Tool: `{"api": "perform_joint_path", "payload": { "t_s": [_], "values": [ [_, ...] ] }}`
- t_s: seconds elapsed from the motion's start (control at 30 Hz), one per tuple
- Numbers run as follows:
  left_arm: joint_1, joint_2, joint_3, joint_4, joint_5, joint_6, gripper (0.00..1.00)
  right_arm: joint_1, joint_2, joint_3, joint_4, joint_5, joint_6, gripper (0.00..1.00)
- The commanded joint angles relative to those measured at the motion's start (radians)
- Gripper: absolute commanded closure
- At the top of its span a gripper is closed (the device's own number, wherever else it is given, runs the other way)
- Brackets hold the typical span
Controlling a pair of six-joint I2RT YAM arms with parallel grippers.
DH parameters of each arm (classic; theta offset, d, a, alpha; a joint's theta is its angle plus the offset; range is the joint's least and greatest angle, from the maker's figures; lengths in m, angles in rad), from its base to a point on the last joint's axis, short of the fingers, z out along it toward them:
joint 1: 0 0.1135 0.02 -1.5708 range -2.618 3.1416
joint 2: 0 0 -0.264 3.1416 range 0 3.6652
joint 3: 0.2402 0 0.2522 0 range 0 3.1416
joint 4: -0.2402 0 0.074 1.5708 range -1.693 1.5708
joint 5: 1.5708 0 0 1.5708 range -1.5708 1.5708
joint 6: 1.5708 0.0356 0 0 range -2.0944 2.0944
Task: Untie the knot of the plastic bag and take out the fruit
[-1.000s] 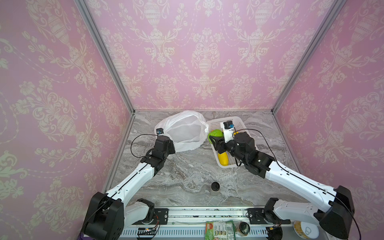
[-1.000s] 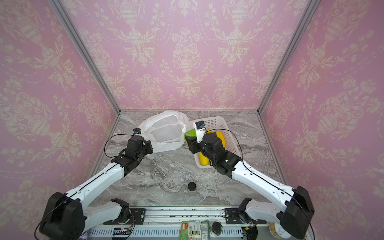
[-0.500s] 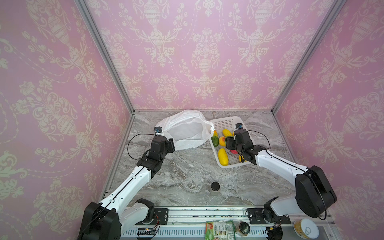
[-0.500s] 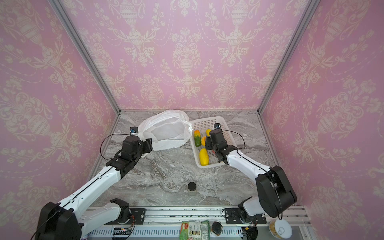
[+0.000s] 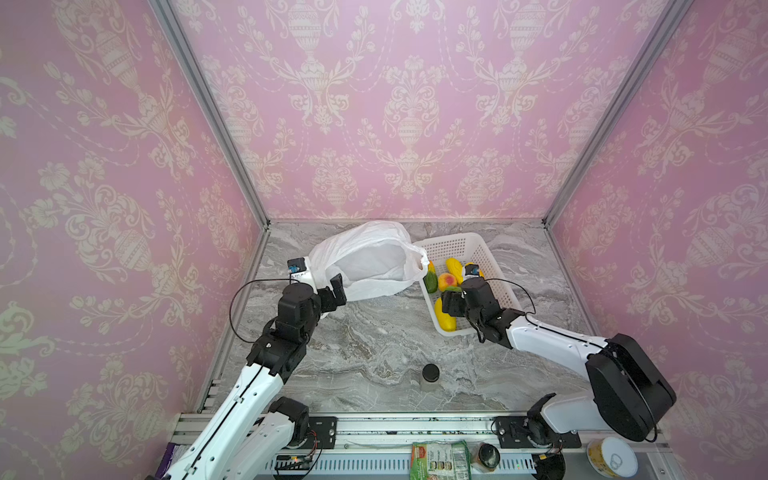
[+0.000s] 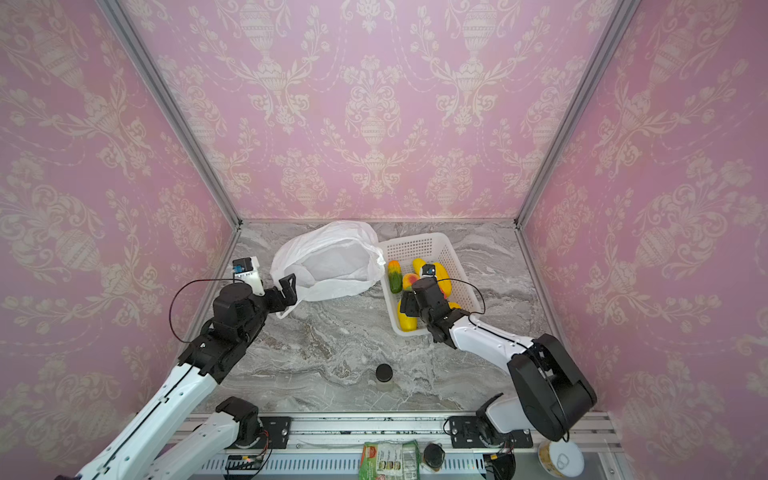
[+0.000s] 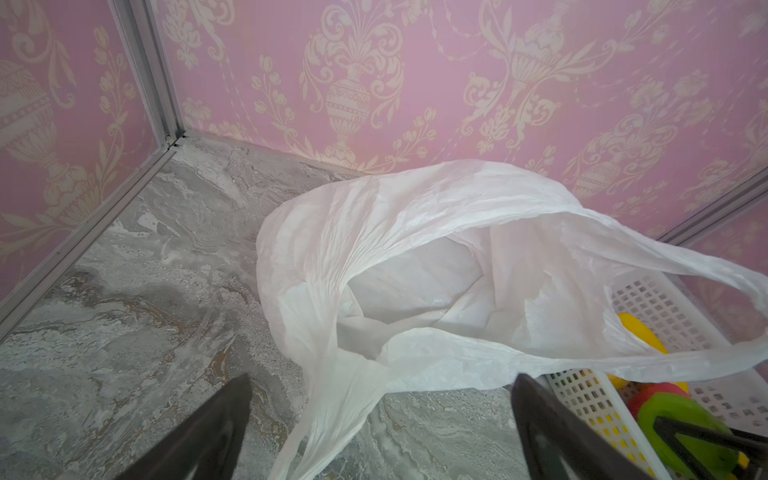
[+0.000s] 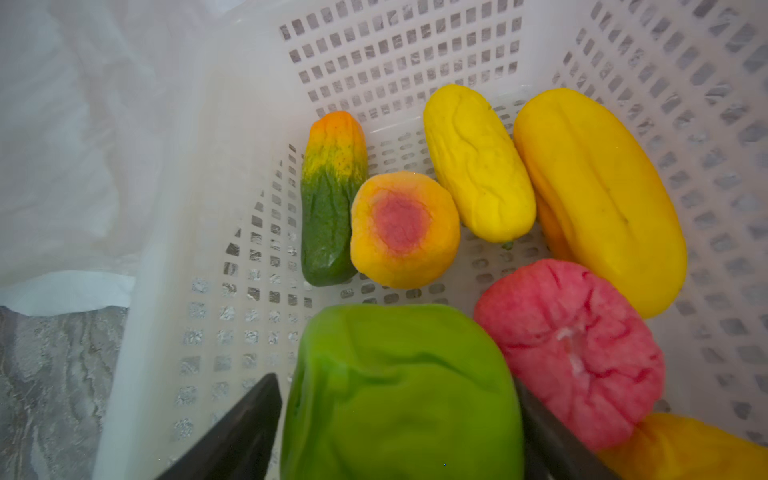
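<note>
In both top views the bag [image 5: 365,266] lies open-mouthed on the counter [image 5: 374,345], against the basket [image 5: 449,251] holding the fruit [image 5: 444,320]. Left wrist: the left hand [image 7: 382,376] gapes wide, a loose handle [image 7: 332,415] between its jaws. Right wrist: the right hand [image 8: 394,378] stands wide astride a green fruit [image 8: 399,415] in the basket.

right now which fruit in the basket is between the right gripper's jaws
The lumpy green fruit: it alone sits between the right gripper's jaws. The pink-red fruit, peach and yellow pieces lie beyond them.
</note>
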Motion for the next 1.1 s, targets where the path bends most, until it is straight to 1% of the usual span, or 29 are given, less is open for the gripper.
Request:
{"api": "perform_joint_path", "payload": {
  "t_s": [0.0, 0.07, 0.13, 0.2, 0.27, 0.3, 0.33, 0.4, 0.43, 0.47, 0.53, 0.6, 0.7, 0.77, 0.83, 0.93, 1.0, 1.07],
  "values": [
    [0.010, -0.086, 0.022, -0.143, 0.004, -0.024, 0.01, -0.003, -0.064, -0.019, -0.035, 0.061, -0.010, 0.08],
    [0.011, -0.128, 0.051, -0.209, -0.042, -0.008, 0.01, 0.000, -0.146, -0.035, -0.059, 0.073, -0.017, 0.02],
    [0.011, -0.163, 0.052, -0.246, -0.121, 0.007, 0.01, -0.002, -0.226, -0.037, -0.104, 0.085, -0.028, 0.00],
    [0.014, -0.200, 0.028, -0.272, -0.246, 0.019, 0.01, -0.010, -0.304, -0.018, -0.191, 0.089, -0.032, 0.00],
    [0.017, -0.237, -0.030, -0.262, -0.441, 0.044, 0.01, -0.032, -0.378, 0.007, -0.284, 0.098, -0.037, 0.00],
    [0.025, -0.255, -0.078, -0.243, -0.546, 0.056, 0.01, -0.047, -0.417, 0.021, -0.333, 0.133, -0.032, 0.00],
    [0.036, -0.271, -0.112, -0.240, -0.619, 0.049, 0.01, -0.065, -0.447, 0.027, -0.368, 0.179, -0.022, 0.00],
    [0.070, -0.310, -0.184, -0.217, -0.681, 0.036, 0.01, -0.127, -0.517, 0.020, -0.418, 0.271, 0.020, 0.00],
    [0.087, -0.333, -0.220, -0.195, -0.707, 0.031, 0.01, -0.166, -0.550, 0.014, -0.443, 0.293, 0.044, 0.00],
    [0.101, -0.350, -0.252, -0.174, -0.718, 0.029, 0.01, -0.206, -0.574, 0.012, -0.463, 0.291, 0.065, 0.00],
    [0.131, -0.378, -0.304, -0.133, -0.711, 0.037, 0.01, -0.304, -0.616, 0.016, -0.497, 0.241, 0.084, 0.00],
    [0.152, -0.374, -0.352, -0.065, -0.704, 0.059, 0.01, -0.400, -0.630, 0.014, -0.512, 0.213, 0.096, 0.00],
    [0.184, -0.298, -0.425, 0.100, -0.645, 0.119, 0.01, -0.572, -0.582, -0.034, -0.435, 0.144, 0.055, 0.00],
    [0.190, -0.218, -0.461, 0.197, -0.636, 0.152, 0.01, -0.648, -0.524, -0.102, -0.323, 0.120, -0.011, 0.00],
    [0.197, -0.129, -0.476, 0.263, -0.625, 0.156, 0.01, -0.669, -0.474, -0.142, -0.276, 0.149, -0.007, 0.00],
    [0.202, -0.002, -0.512, 0.407, -0.500, 0.211, 0.01, -0.669, -0.422, -0.210, -0.153, 0.112, -0.060, 0.00],
    [0.206, 0.073, -0.490, 0.437, -0.425, 0.236, 0.01, -0.669, -0.366, -0.283, -0.015, 0.112, -0.067, 0.00],
    [0.207, 0.143, -0.476, 0.488, -0.392, 0.253, 0.01, -0.675, -0.283, -0.331, 0.121, 0.108, -0.051, 0.00]
  ]
}}
